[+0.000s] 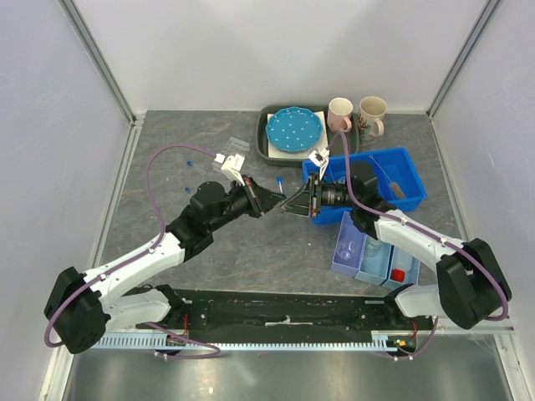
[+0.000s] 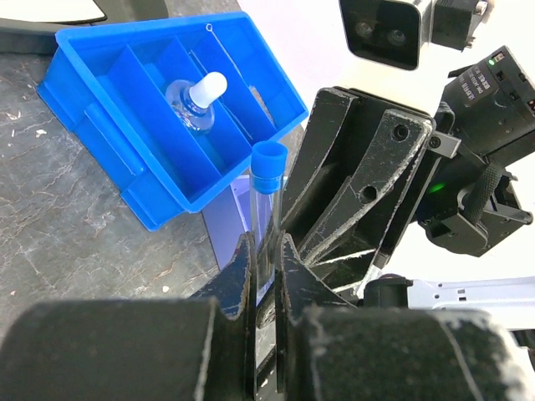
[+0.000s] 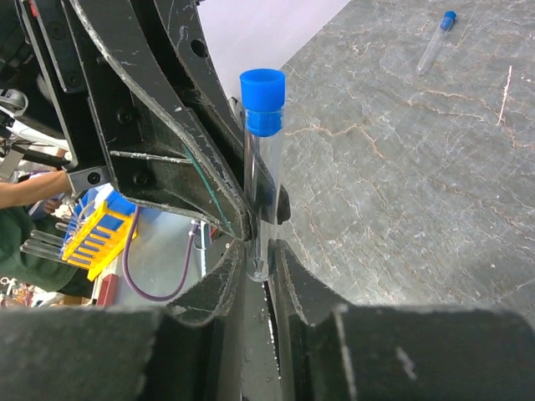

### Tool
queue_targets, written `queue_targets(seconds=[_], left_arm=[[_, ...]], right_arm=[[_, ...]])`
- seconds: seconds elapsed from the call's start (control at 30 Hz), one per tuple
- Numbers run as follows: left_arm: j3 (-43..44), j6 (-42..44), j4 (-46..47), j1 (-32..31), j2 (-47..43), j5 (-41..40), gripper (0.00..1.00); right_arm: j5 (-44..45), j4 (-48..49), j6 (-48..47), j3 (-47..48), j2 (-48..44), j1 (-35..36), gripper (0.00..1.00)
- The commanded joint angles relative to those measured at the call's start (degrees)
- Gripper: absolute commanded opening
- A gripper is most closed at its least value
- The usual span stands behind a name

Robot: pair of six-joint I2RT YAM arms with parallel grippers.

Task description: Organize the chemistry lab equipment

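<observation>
Blue-capped tube (image 3: pixel 262 159) is pinched by both left gripper (image 2: pixel 266 259) and right gripper (image 3: pixel 257 263); loosen left only once right holds firm.

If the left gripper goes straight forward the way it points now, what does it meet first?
The right gripper, facing it almost tip to tip; both grip the same blue-capped tube, so contact would likely come at once.

Grey stone-look table (image 1: pixel 209 251). At far edge, dark tray (image 1: pixel 269 152) holding blue white-dotted plate (image 1: pixel 293 129) on something flat and white. At tray's right corner, pink mug (image 1: pixel 339 114) and beige mug (image 1: pixel 373 112), upright, side by side. Off the table, in right wrist view, yellow rack (image 3: pixel 96 234), blurred.
</observation>
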Motion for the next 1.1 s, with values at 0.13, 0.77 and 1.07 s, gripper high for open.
queue_targets(seconds=[0.13, 0.77, 1.07], left_arm=[[1.3, -1.3, 1.4, -0.5, -1.3, -1.6, 0.3], [20.9, 6.7, -37.6, 6.2, -0.3, 6.5, 0.82], [25.5, 8.1, -38.7, 6.2, 6.6, 13.5, 0.7]], right_arm=[[-1.5, -0.8, -3.2, 2.2, 0.6, 0.0, 0.14], [-4.0, -7.6, -16.7, 2.4, -1.9, 1.2, 0.12], [-5.1, -9.4, -20.0, 2.6, -1.5, 1.6, 0.12]])
